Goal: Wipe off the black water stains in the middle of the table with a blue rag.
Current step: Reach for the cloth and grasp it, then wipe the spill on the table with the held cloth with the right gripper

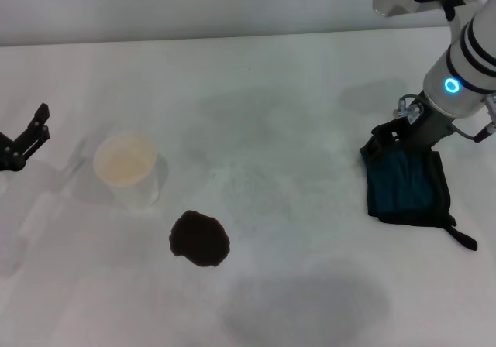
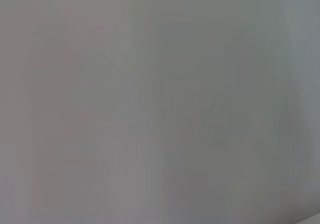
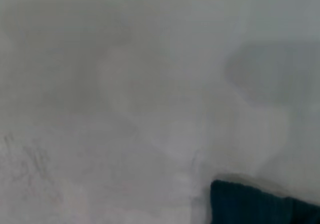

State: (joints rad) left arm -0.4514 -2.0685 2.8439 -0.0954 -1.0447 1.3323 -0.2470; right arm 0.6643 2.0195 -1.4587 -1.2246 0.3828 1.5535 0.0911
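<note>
In the head view, one black water stain [image 1: 199, 238], round with uneven edges, lies mid-desk [image 1: 294, 76] beside one paper cup [image 1: 128, 169]. One blue rag [image 1: 407, 188] lies right, under the right gripper [image 1: 395, 142]; whether its jaws hold it I cannot tell. The left gripper [image 1: 27, 138] waits far left, jaws apart. The left wrist view shows only grey. In the right wrist view, one rag corner [image 3: 260, 206] lies on the desk [image 3: 125, 109].

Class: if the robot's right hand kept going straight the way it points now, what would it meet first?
The right hand points down at the blue rag and seems already at its edge, so likely the rag, then the table.

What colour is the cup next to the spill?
The cup is white, best seen in the head view.
</note>
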